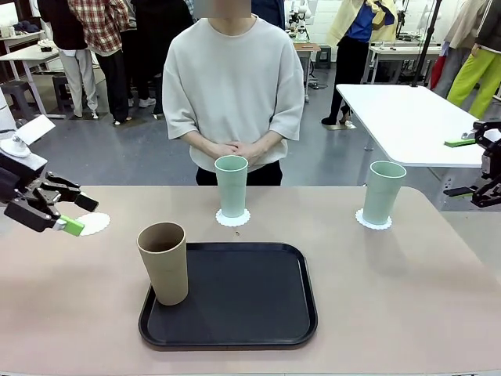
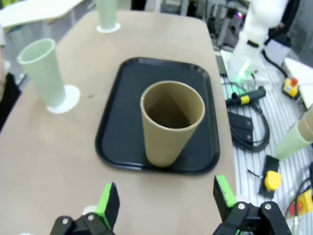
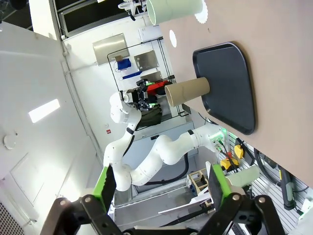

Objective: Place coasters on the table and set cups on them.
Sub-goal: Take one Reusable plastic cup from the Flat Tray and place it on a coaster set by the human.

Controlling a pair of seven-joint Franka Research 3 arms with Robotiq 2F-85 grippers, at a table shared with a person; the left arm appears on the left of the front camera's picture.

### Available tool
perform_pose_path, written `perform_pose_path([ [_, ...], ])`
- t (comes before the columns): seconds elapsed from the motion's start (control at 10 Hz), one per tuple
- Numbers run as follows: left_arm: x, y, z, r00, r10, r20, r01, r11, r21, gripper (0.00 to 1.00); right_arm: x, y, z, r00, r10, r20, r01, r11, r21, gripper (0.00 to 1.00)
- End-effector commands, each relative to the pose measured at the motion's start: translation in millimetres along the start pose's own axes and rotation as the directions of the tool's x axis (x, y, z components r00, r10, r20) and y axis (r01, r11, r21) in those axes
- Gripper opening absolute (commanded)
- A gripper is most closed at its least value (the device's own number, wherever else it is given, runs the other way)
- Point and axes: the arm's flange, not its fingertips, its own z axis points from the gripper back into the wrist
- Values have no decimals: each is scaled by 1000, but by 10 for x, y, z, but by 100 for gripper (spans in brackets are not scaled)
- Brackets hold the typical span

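As seen from the front camera, the beige-pink table [image 1: 407, 290] spans the lower half of the frame, with a black tray [image 1: 235, 301] at its lower centre. Standing upright on the tray's left end is the tan-brown cup [image 1: 164, 262] — not on a coaster. Two mint-green cups stand upright farther back, each on a white lacy coaster: the middle cup [image 1: 232, 185] on its coaster [image 1: 233, 219] just above the tray, in front of a person [image 1: 233, 86] with clasped hands, and the right cup [image 1: 383, 192] on its coaster [image 1: 374, 222] at centre right. A third coaster [image 1: 95, 224] lies bare at centre left, partly covered in the picture by the left gripper [image 1: 66, 219], which enters from the left edge; whether they touch cannot be told. In the left wrist view, this gripper's green-padded fingers [image 2: 108, 203] stand wide apart at the bottom of the frame and hold nothing, with the tan-brown cup beyond them at centre. The right gripper [image 1: 481, 168] sits at the right edge of the front view, off the table's corner — its fingers [image 3: 105, 183] in the right wrist view are likewise spread wide and empty. A white table [image 1: 407, 117] stands at upper right.
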Motion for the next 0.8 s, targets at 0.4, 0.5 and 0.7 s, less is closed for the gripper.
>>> perform_pose_path([
  [0.4, -513, 220, -473, 949, -266, 170, 281, 957, -70, 100, 6, 6, -5, 1000, 0, -3, 0, 1000, 25, 100],
  [0.5, -594, 220, -591, 940, -282, 194, 289, 957, -7, 100, 6, 6, -5, 1000, 0, -3, 0, 1000, 25, 100],
  [0.7, -689, 178, -770, 935, -292, 200, 290, 956, 39, 100, 6, 6, -5, 1000, 0, -3, 0, 1000, 25, 100],
])
